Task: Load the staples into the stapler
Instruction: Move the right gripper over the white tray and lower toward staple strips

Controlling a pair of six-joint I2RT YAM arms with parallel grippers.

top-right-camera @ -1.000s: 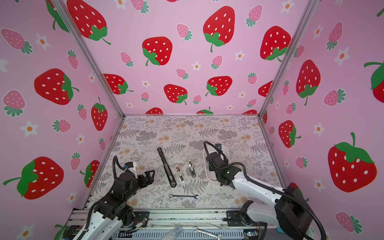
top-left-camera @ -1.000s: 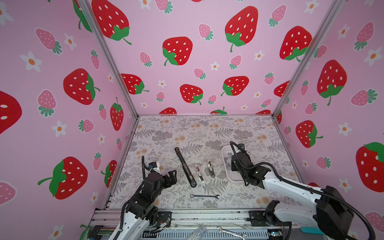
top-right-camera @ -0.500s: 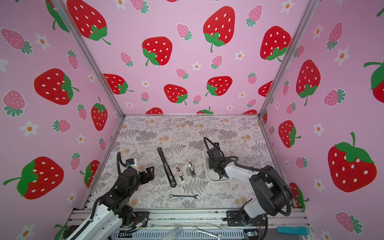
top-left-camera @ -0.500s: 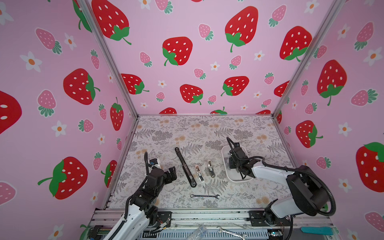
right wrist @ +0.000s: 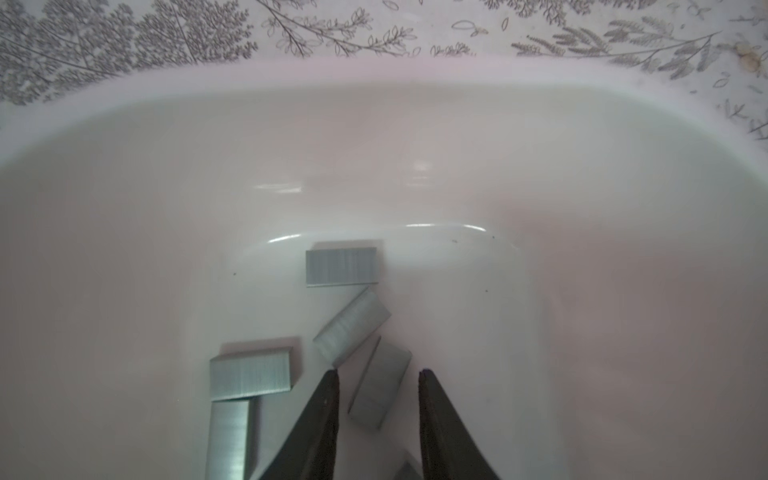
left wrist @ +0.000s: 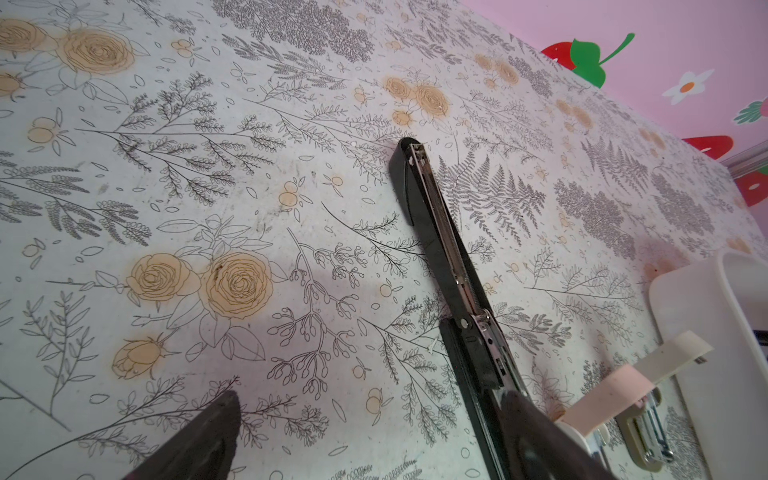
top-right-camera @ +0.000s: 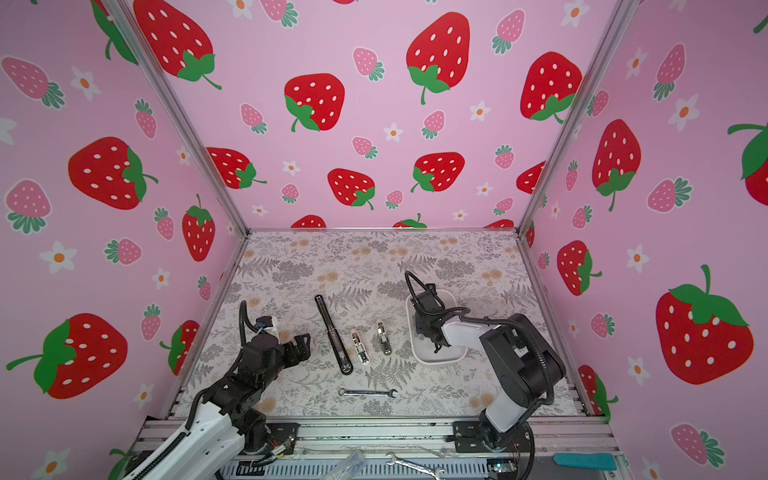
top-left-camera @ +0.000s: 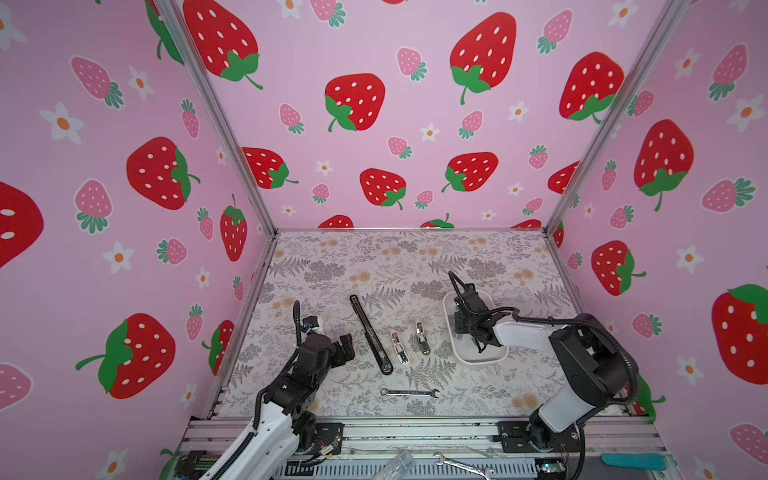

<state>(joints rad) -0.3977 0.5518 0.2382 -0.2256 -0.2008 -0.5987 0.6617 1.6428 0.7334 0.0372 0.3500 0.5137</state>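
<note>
Since a second ago the right arm has raised its elbow and lowered the right gripper (top-left-camera: 482, 347) into the tray (top-left-camera: 451, 303). The left arm has shifted only slightly.

In both top views the white tray sits on the right of the table (top-left-camera: 415, 257), with the right gripper pointing down inside it. In the right wrist view we see the staples (right wrist: 340, 266) lying on the tray floor as several short grey strips, loose and at differing angles. The two dark fingertips (right wrist: 332, 386) stand a narrow gap apart, and one tilted strip (right wrist: 380, 386) lies in that gap. A sliver of tray shows on each side of this strip, so it appears not to be pinched, though the close, soft view leaves contact uncertain.

The left gripper (top-left-camera: 344, 347) hovers low over the left of the table with its jaws spread wide and nothing between them. Just beside it lies the black stapler (top-left-camera: 370, 332), opened flat, its metal rail facing up in the left wrist view.

Between the black stapler and the tray lie two mini staplers (top-left-camera: 398, 348), side by side and apart from each other. A wrench (top-left-camera: 409, 392) rests nearer the front edge, well apart from both grippers.
</note>
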